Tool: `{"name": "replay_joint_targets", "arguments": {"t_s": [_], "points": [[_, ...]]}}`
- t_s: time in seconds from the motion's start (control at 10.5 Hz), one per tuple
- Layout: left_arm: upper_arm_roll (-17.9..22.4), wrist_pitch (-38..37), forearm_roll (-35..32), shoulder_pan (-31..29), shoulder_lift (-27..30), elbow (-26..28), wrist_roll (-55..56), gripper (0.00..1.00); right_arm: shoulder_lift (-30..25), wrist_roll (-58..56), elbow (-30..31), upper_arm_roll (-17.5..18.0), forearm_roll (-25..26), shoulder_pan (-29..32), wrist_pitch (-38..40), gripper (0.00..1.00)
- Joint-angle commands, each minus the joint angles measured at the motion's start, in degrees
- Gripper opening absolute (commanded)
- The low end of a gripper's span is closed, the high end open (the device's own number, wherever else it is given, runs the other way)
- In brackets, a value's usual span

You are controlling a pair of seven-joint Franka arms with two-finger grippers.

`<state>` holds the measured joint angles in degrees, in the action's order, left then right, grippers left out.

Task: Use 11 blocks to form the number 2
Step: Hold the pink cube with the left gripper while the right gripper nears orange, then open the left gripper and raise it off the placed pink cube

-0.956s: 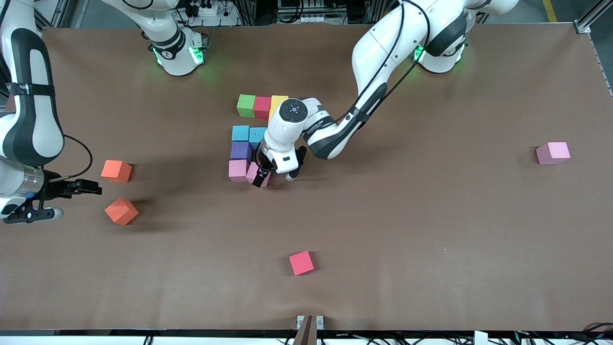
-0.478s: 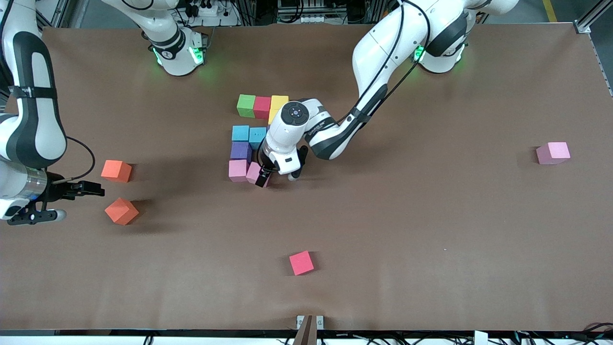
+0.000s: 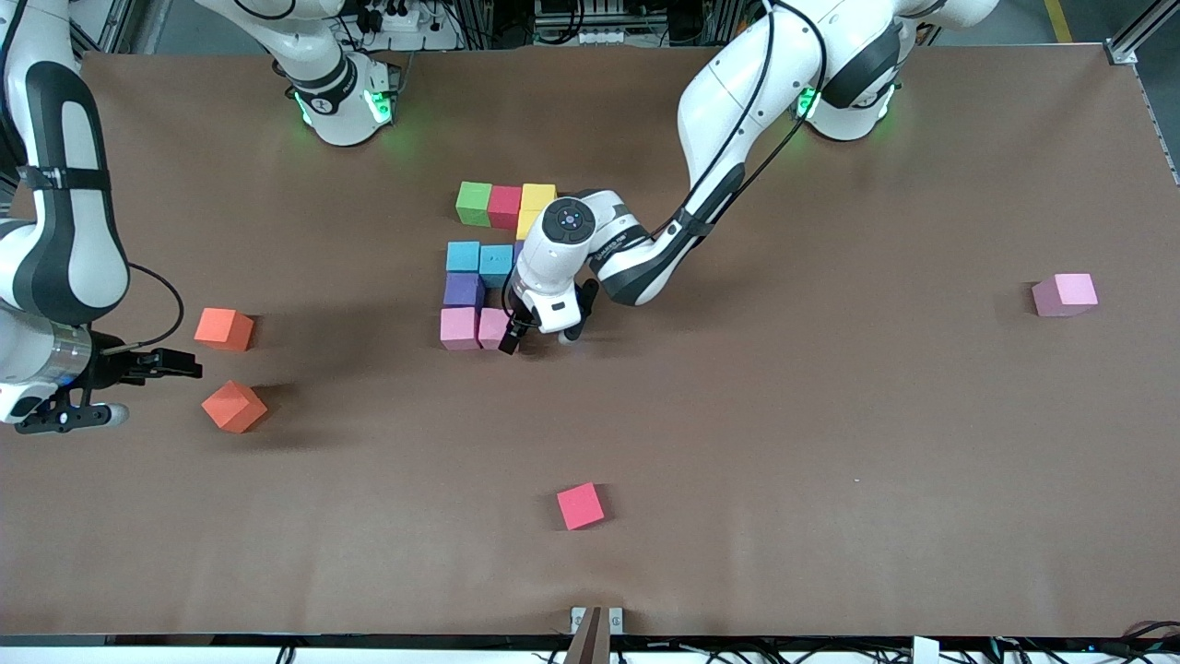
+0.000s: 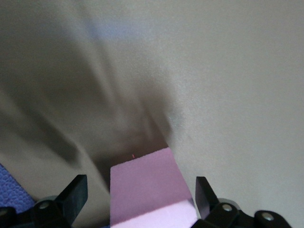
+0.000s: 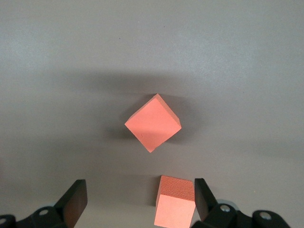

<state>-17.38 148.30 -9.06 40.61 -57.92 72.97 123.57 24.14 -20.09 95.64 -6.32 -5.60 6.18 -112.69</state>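
Placement of second pink block (image 3: pixel 494 327) underway: we see left claw (image 3: pixel 513 339) spread wide around it, set beside first pink block (image 3: pixel 458 327). Right claw (image 3: pixel 166 364), spread, waits near orange cubes (image 3: pixel 224 328). Next, we judge: fetch third pink block (image 3: pixel 1065 294) at bench's (image 3: pixel 830 443) left-arm end.

I see matte, foam-like blocks (image 3: pixel 479 267) with a fine grainy skin, a smooth matte brown paper-like surface (image 3: pixel 830 415) faintly creased, glossy white plastic arm shells above my left end effector (image 3: pixel 539 337), black matte fingers (image 4: pixel 76 192)
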Motion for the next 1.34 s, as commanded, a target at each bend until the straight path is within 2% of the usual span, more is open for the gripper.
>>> {"name": "replay_joint_targets", "arguments": {"t_s": [0.0, 0.38, 0.48, 0.67, 0.76, 1.05, 1.24], "points": [[-0.29, -0.3, 1.06, -0.96, 2.46, 2.53, -1.49, 1.0, 0.12, -1.0, -0.19, -0.1, -1.25, -0.2, -0.25, 1.0], [-0.9, -2.47, 1.06, -2.81, 4.47, 2.61, -1.84, 1.0, 0.12, -0.91, -0.28, -0.1, -1.25, -0.21, -0.25, 1.0], [-2.73, -5.45, 1.58, -4.81, 5.78, 2.61, -4.28, 1.0, 0.12, -0.83, -0.37, -0.1, -1.25, -0.29, -0.25, 1.0], [-10.27, -9.68, 1.15, -12.97, 6.94, 2.53, -7.89, 1.0, 0.03, -0.65, -0.45, -0.1, -1.25, -0.64, -0.25, 1.0], [-12.22, -11.09, 0.97, -15.79, 7.38, 2.53, -9.91, 1.0, 0.03, -0.48, -0.54, -0.1, -1.34, -0.73, -0.25, 1.0], [-12.67, -11.54, -1.92, -20.28, 8.34, 2.26, -21.57, 1.0, 0.12, -0.3, -0.54, -0.1, -2.56, -1.61, -0.34, 1.0], [-13.38, -16.88, -5.25, -20.92, 11.85, 1.91, -27.2, 1.0, 0.64, -0.21, -0.63, -0.1, -2.57, -2.14, -1.21, 1.0]]}}
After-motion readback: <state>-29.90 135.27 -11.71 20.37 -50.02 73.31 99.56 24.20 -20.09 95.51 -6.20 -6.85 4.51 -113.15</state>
